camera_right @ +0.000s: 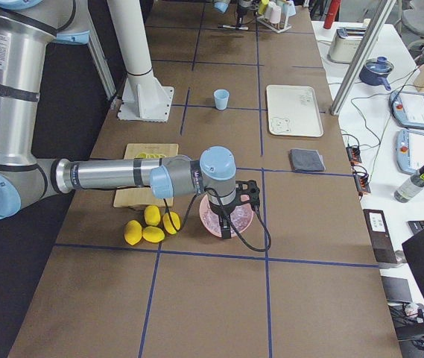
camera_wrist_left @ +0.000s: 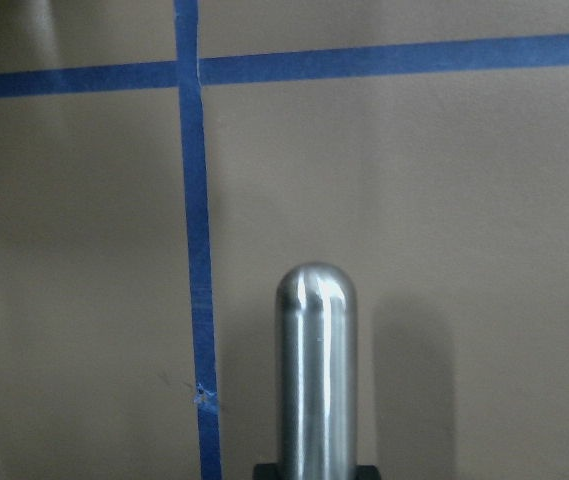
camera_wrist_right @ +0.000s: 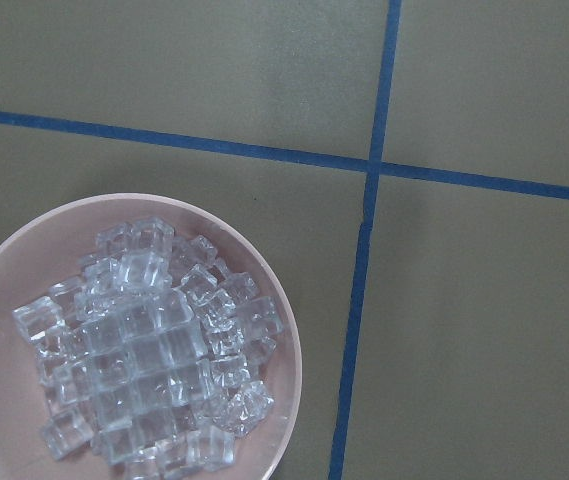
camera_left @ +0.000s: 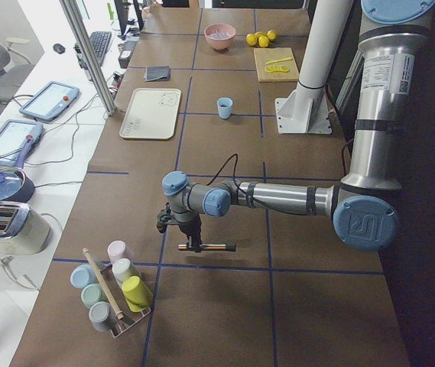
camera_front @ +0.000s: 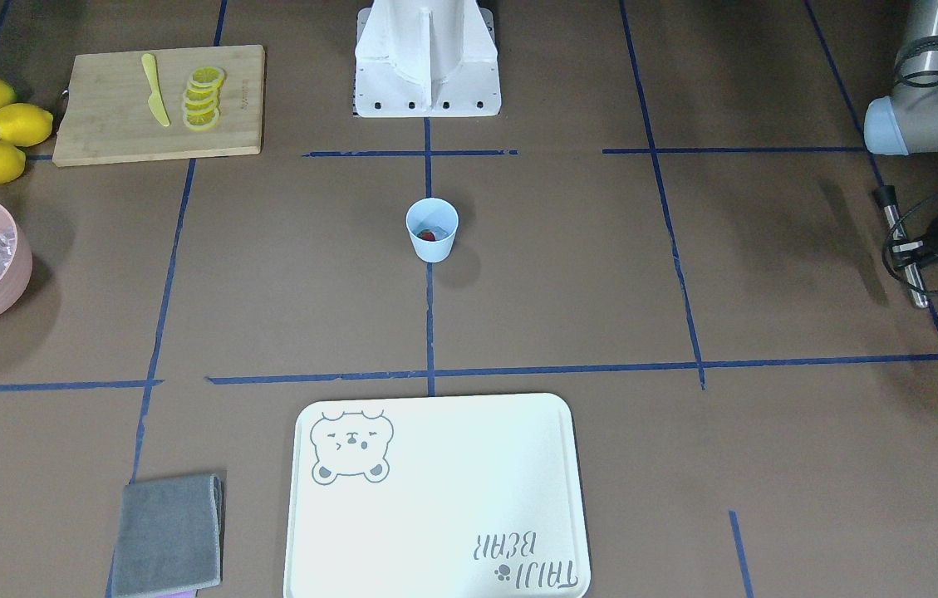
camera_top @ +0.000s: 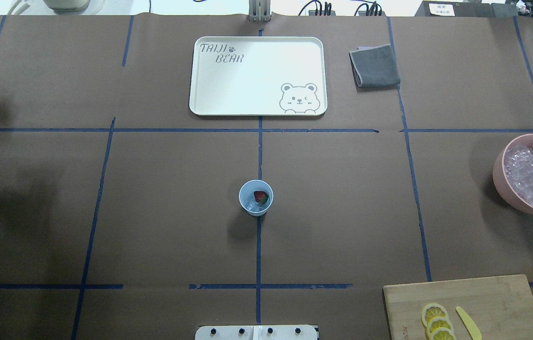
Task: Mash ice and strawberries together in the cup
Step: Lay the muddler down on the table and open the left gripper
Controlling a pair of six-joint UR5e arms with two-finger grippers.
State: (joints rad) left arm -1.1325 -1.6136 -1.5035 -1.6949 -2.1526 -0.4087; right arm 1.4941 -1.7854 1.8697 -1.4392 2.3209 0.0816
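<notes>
On the worktop (camera_top: 153, 212), centrally, the cup (camera_front: 432, 247) stands upright with strawberry (camera_top: 260, 196) and ice (camera_top: 250, 206) inside, tray (camera_top: 257, 71) well beyond. Left hand (camera_front: 910, 249) grasps a metal rod (camera_wrist_left: 316, 380) far aside; right hand (camera_right: 225, 227) hangs over the pink bowl (camera_top: 500, 174), open and empty.

The overhead camera sits above the bench and looks almost straight down on it. The front-facing camera looks steeply down from the side opposite the robot, so both share the cup (camera_top: 256, 198), tray (camera_top: 247, 80) and cutting board (camera_top: 483, 297), mirrored. The side cameras look along the bench from its ends, farther off. The left wrist camera is close over a metal rod (camera_wrist_left: 316, 370). The right wrist camera looks straight down on the pink bowl (camera_wrist_right: 54, 235) of ice (camera_wrist_right: 144, 350).
</notes>
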